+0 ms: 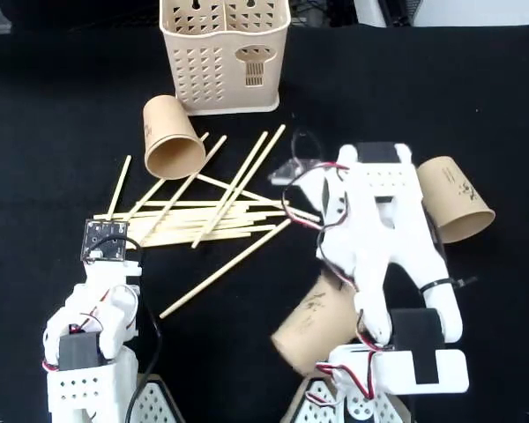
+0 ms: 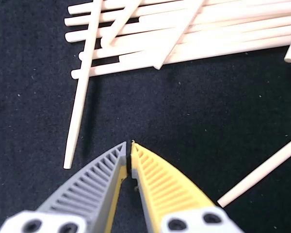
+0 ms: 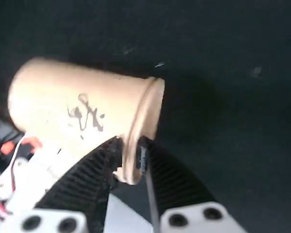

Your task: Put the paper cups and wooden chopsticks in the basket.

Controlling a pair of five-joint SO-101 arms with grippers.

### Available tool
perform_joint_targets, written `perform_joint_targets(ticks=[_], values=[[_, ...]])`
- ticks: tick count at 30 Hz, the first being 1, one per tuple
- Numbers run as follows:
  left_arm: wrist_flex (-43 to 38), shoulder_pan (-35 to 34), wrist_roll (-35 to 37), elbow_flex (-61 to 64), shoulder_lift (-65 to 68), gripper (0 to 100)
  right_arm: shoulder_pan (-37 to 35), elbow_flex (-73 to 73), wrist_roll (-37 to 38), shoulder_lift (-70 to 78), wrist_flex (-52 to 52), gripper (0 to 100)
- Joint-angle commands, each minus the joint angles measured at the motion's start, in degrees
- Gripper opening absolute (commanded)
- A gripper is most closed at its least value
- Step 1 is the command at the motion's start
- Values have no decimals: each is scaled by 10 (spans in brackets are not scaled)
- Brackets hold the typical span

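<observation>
With the right gripper (image 3: 130, 144) almost closed, pinching the rim of 1 sideways paper cup (image 3: 82, 102), the carry is best kept slow and level toward the basket (image 1: 225, 53) at the table's 12 o'clock, letting go only above its open top.

Tan cups (image 1: 172, 139), pale chopsticks (image 1: 203, 216), cream perforated basket (image 1: 225, 62), black table (image 1: 53, 106).

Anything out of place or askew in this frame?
Yes. The wooden chopsticks lie strewn in a crossed heap in front of the basket, a stray chopstick apart from it. One paper cup lies tipped on its side near the basket; the right gripper pinches the rim of a held cup.
</observation>
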Motion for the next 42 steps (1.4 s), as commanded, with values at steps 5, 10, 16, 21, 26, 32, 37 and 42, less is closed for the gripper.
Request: perform_joint_targets(ticks=[5,10,16,21,26,32,37,42], values=[[2,4,4,8,-4,30,6,-117,-45,-21,-5,12],[2,4,4,8,-4,30,6,-101,-42,-15,-25,12],[2,4,4,8,-4,30,6,-46,-46,-16,-55,126],[2,3,4,8,-4,30,6,-46,-41,-13,-53,109],[2,3,4,8,-4,30,20,-47,-8,-13,-27,121],[2,3,4,8,-4,30,57,-36,27,-10,-24,178],[2,3,4,8,-4,30,55,-20,62,24,-24,166],[2,3,4,8,-4,30,69,-44,86,42,-28,6]])
